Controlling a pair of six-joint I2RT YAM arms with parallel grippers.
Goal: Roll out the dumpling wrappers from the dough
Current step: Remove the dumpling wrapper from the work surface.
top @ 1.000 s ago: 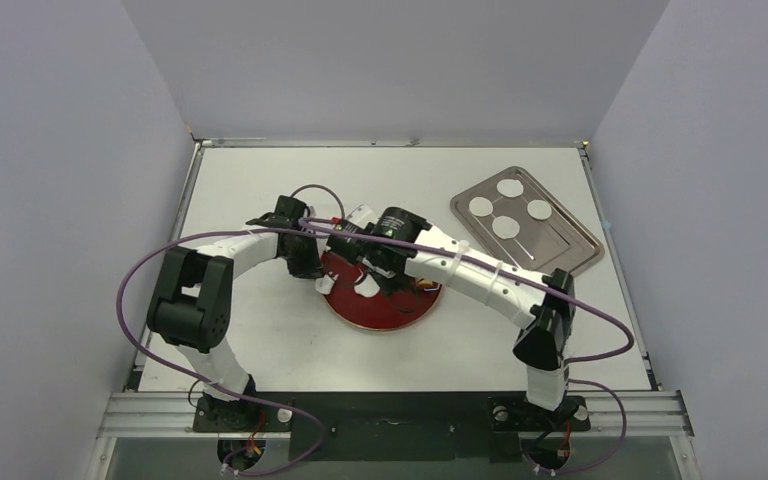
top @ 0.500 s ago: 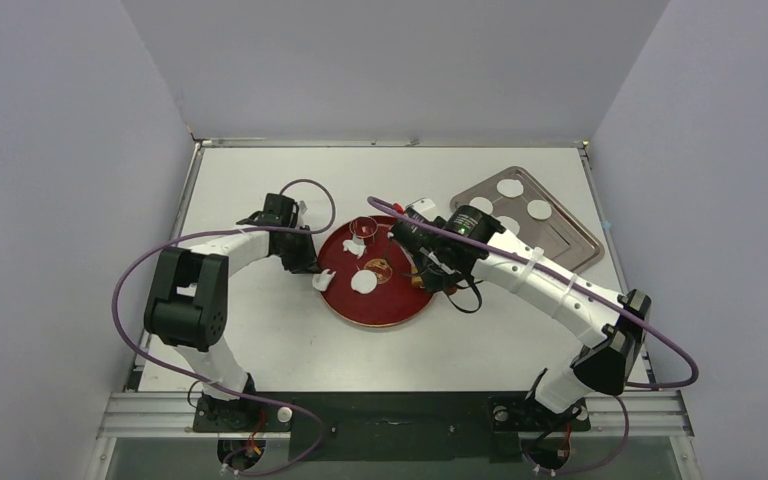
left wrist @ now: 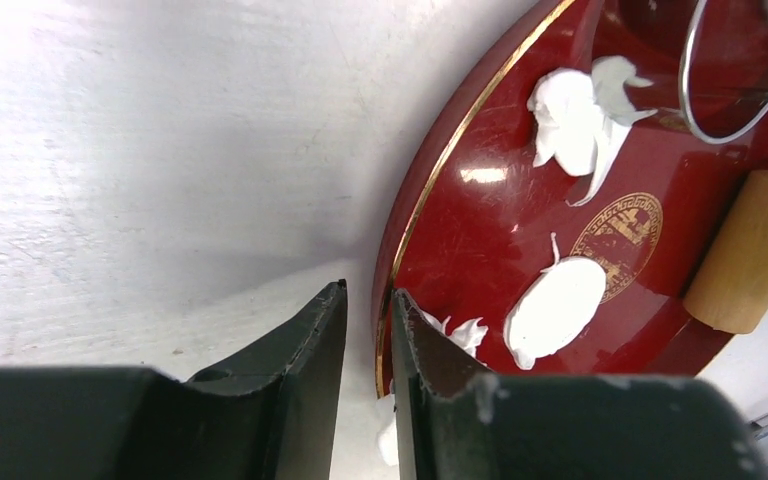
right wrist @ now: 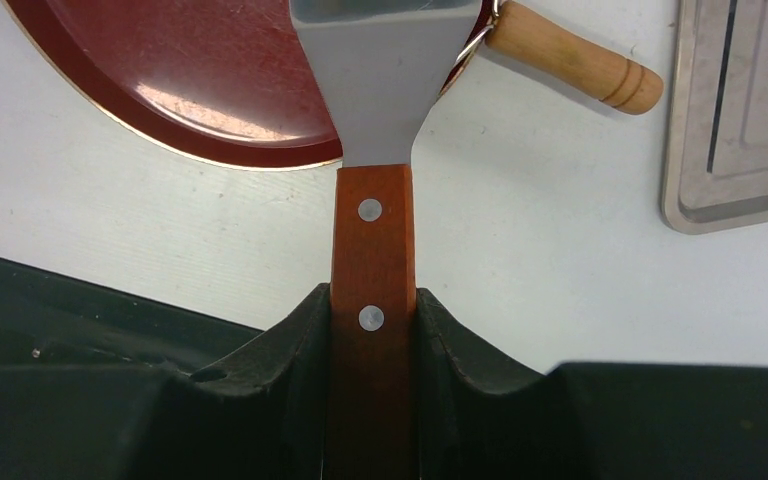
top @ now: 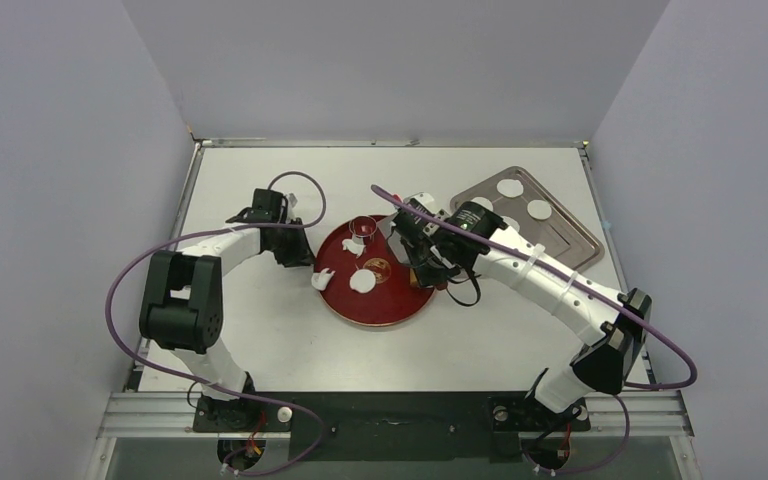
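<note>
With our right fingers (right wrist: pixel 295 335) clamped on the spatula (right wrist: pixel 380 90) and our left fingers (left wrist: pixel 310 345) parted, empty, beside the rim of the red plate (left wrist: pixel 430 190), we should slide the blade flat under the round wrapper (left wrist: pixel 557 310) lying mid-plate, avoiding the ragged dough (left wrist: pixel 572 115).

Glossy red plate (left wrist: pixel 480 250), wooden-handled metal spatula (right wrist: pixel 372 230)

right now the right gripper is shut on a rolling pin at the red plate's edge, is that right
Not a rolling pin: the right gripper is shut on a spatula, at the red plate's edge. The right wrist view shows its flat blade and wooden handle.
</note>
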